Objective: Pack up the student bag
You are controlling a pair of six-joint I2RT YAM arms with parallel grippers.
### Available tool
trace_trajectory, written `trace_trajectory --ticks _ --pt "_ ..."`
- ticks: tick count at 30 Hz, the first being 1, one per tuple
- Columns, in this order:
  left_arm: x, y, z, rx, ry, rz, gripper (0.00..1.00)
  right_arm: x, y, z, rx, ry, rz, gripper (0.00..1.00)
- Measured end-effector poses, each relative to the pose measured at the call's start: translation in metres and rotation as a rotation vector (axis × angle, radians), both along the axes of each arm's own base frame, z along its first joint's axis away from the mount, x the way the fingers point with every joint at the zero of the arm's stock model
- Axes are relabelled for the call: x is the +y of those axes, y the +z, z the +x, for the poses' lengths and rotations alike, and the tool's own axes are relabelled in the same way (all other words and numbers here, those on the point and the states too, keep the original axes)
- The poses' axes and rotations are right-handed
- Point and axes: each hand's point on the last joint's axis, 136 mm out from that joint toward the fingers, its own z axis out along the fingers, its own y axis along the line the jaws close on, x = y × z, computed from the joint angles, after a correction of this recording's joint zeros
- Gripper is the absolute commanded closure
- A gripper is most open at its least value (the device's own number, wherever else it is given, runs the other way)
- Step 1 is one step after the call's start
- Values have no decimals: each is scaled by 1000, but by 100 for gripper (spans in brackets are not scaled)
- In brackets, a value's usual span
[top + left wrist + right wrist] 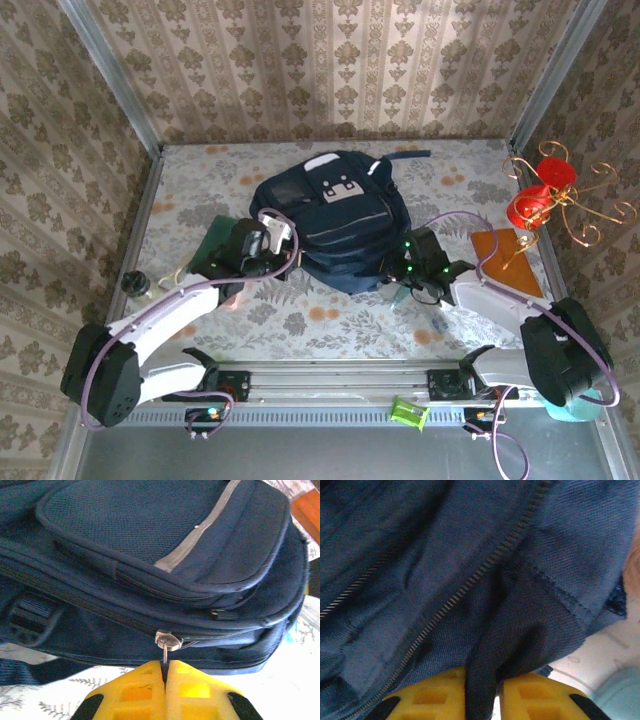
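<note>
Your student bag (335,225) lies flat in the middle of the table (200,185), closer to the far edge than the near one. The end with its white-and-grey patch (340,187) points toward the far edge. The lower zip you can see along its side in the left wrist view is open to the right of its slider, and no view lets you see inside it. The front pocket (150,525), crossed by its grey stripe, faces up and looks flat.

Your left gripper (164,666) is at the bag's near-left side. Its yellow fingers (142,690) are pressed together on the thin metal zip pull (165,652), which hangs from the slider (168,640) on the lower zip line. The pull stands straight between the pads, just under the slider.

Your right gripper (482,682) is at the bag's near-right side. Its jaws are narrow, pinching a dark fold of the bag's fabric between the two yellow fingers (432,695). A line of zip teeth (470,585) runs diagonally across the cloth just above that fold.

Near the right edge of the table, an orange board (505,260) lies flat just beside the right arm. A gold wire stand with red ornaments (545,195) sits toward the far-right corner.
</note>
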Motion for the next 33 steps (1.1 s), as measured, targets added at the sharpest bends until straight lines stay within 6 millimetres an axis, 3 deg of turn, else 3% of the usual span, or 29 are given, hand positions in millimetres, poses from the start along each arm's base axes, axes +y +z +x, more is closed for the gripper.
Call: trace_trajectory --ticks 5,10,16,23,24,28,33 --pt "29 -7 23 -10 81 24 100 -13 17 9 -60 -24 5 92" --pt "51 -28 46 21 153 58 100 -23 22 12 -73 -48 -5 98" --pt "56 -35 63 41 168 69 100 -34 18 13 -64 -65 -28 100" --pt "60 -47 74 64 175 75 100 -32 21 14 -71 -55 -11 100" --pt "60 -49 75 71 176 76 97 -30 21 14 -73 -51 -6 100" --pt "63 -54 81 78 186 81 60 -25 27 18 -96 -38 23 100" --pt "70 -38 88 27 224 60 37 -17 24 19 -115 -20 46 97"
